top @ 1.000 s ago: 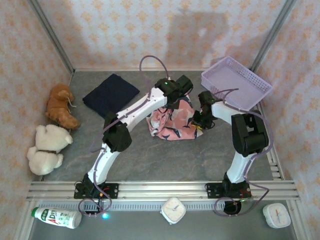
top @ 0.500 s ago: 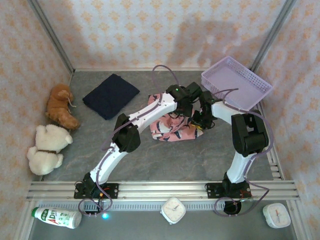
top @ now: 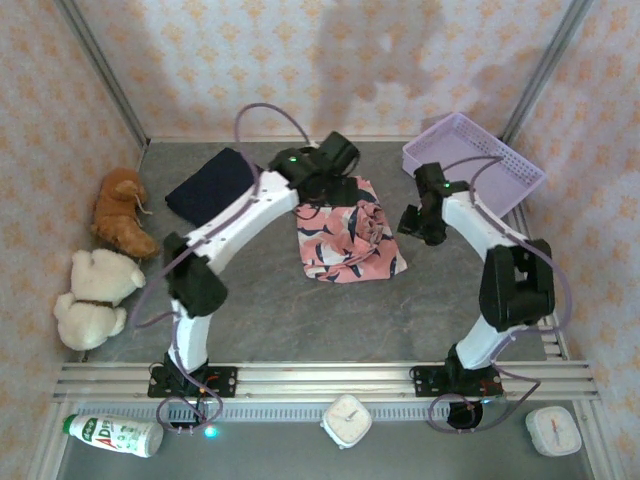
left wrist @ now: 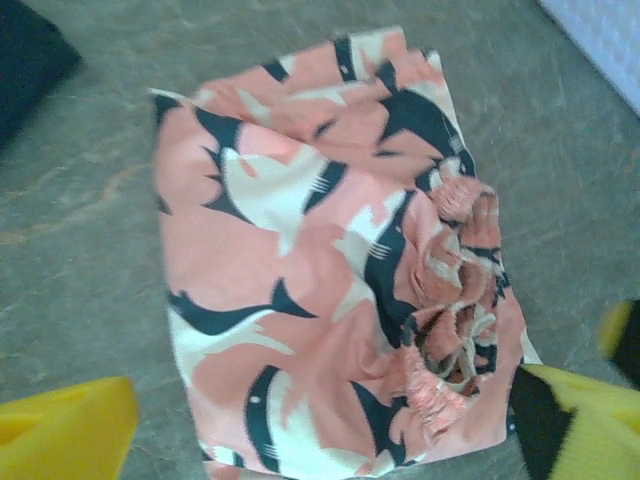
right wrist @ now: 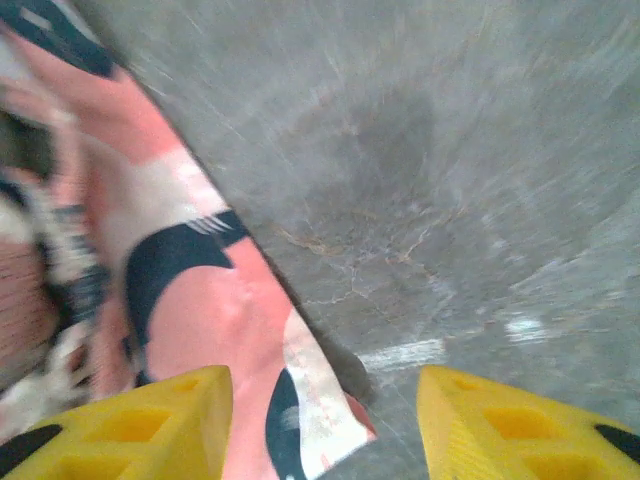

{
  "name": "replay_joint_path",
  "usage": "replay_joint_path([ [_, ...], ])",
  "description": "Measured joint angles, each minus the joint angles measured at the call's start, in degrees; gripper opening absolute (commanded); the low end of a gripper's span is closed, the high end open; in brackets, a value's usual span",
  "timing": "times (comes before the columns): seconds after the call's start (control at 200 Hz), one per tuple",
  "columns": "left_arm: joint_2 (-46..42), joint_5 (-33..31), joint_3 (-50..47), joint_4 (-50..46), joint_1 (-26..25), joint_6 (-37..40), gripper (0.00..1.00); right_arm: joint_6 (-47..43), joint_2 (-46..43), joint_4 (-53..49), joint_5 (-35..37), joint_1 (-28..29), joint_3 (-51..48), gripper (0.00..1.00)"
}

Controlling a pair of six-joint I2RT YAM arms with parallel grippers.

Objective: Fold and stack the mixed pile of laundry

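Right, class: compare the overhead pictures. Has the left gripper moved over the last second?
Yes. In the top view the left gripper has risen and turned a little.

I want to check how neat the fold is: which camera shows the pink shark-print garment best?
The left wrist view: the pink shark-print garment lies nearly whole and close, with its bunched part visible. The top external view shows it small and partly hidden by the left gripper; the right wrist view catches a blurred edge.

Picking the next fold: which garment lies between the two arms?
The pink shark-print garment; the plain navy garment lies apart at the back left.
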Motion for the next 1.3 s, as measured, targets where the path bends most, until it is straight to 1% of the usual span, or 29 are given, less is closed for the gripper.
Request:
replay_joint_path([
  [0.02, -1.3, 0.0, -1.9, 0.8, 0.4, 0.4, 0.76, 0.0, -0.8, -0.5, 0.0, 0.0, 0.9, 0.41],
  [0.04, -2.7, 0.0, -3.9, 1.7, 0.6, -0.2, 0.69, -0.3, -1.7, -1.0, -0.6, 0.0, 2.1, 0.39],
  [0.06, -4.1, 0.1, -6.1, 2.5, 0.8, -0.1, 0.58, -0.7, -2.4, -1.2, -1.2, 0.0, 3.0, 0.38],
  [0.075, -4.9, 0.2, -7.6, 3.0, 0.9, -0.3, 0.53, -0.4, -2.9, -1.2, -1.8, 0.0, 3.6, 0.37],
  [0.155, -7.7, 0.9, -15.0, 6.1, 0.8, -0.4, 0.33, 0.5, -4.9, -0.3, -6.5, 0.5, 5.3, 0.34],
  [0.2, -8.2, 1.6, -19.0, 8.0, 0.5, -1.4, 0.26, 1.7, -5.2, 0.8, -9.2, 1.5, 5.3, 0.32],
  [0.265, -8.1, 2.8, -23.9, 10.4, 0.4, -2.0, 0.2, 3.7, -4.3, 2.4, -11.9, 4.0, 5.3, 0.29],
  [0.35, -7.6, 4.0, -29.2, 12.5, 0.2, -2.4, 0.19, 6.6, -1.7, 5.5, -14.6, 8.4, 5.3, 0.26],
  [0.475, -6.6, 4.8, -33.2, 15.3, 0.2, -3.2, 0.19, 10.1, 3.7, 9.9, -17.0, 14.3, 5.3, 0.21],
  [0.575, -5.6, 5.2, -35.1, 18.1, 0.2, -3.3, 0.19, 12.7, 7.9, 12.7, -18.5, 16.5, 5.3, 0.19],
  [0.595, -5.4, 5.3, -35.5, 18.6, 0.2, -3.3, 0.19, 13.2, 8.7, 13.2, -18.6, 16.6, 5.3, 0.17],
  [0.625, -5.0, 5.3, -36.0, 19.4, 0.2, -3.3, 0.19, 14.0, 9.9, 13.7, -18.6, 16.8, 5.3, 0.16],
  [0.721, -2.6, 5.3, -37.4, 21.1, 0.2, -3.8, 0.19, 15.2, 12.7, 14.5, -17.8, 16.5, 4.7, 0.16],
  [0.821, 0.3, 5.3, -39.4, 22.4, 0.2, -4.6, 0.19, 15.6, 13.6, 14.4, -14.4, 15.5, 1.6, 0.16],
  [0.916, 1.4, 5.1, -41.2, 23.6, 0.1, -4.8, 0.18, 15.9, 13.5, 14.5, -11.1, 12.6, -2.8, 0.16],
  [0.976, 1.2, 5.4, -41.7, 24.9, -0.1, -5.0, 0.18, 16.2, 13.1, 14.9, -11.3, 10.6, -4.7, 0.17],
  [1.051, 1.2, 5.5, -42.0, 26.3, -0.6, -5.3, 0.19, 16.2, 11.9, 15.2, -11.0, 9.5, -5.3, 0.17],
  [1.131, 1.1, 5.5, -42.0, 26.3, -1.1, -6.1, 0.24, 16.1, 11.3, 15.2, -10.7, 9.0, -5.3, 0.17],
  [1.181, 1.1, 5.5, -41.7, 25.8, -1.4, -6.4, 0.3, 15.9, 11.0, 15.0, -10.7, 8.8, -5.3, 0.19],
  [1.301, 1.0, 5.8, -38.8, 20.7, -1.9, -6.5, 0.4, 14.6, 9.2, 13.1, -10.5, 8.4, -5.0, 0.22],
])
